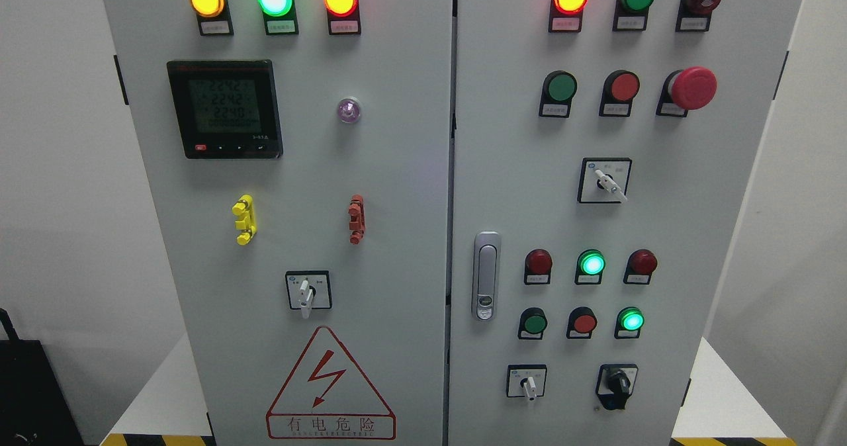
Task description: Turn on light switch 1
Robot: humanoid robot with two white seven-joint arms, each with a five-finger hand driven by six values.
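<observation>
In the head view, a grey control cabinet [397, 168] with two doors is seen head-on, and no robot hand is in the picture, so it cannot be told whether the fingers are apart or together. Which control counts as light switch 1 is not settled by the labels, which are too small to read; the likeliest candidate is judged to be the rotary switch [306, 294] low on the left door, just above the red warning triangle [329, 383], its white lever pointing down. Other rotary switches are seen on the right door, one in the middle [606, 181] and two near the bottom [527, 382] [618, 383]. The step is best done by the lever being approached squarely, pinched lightly across its flat sides, and turned without the nearby yellow clip [244, 219] or red clip [356, 218] being brushed. The door handle [486, 275] should be left untouched.
</observation>
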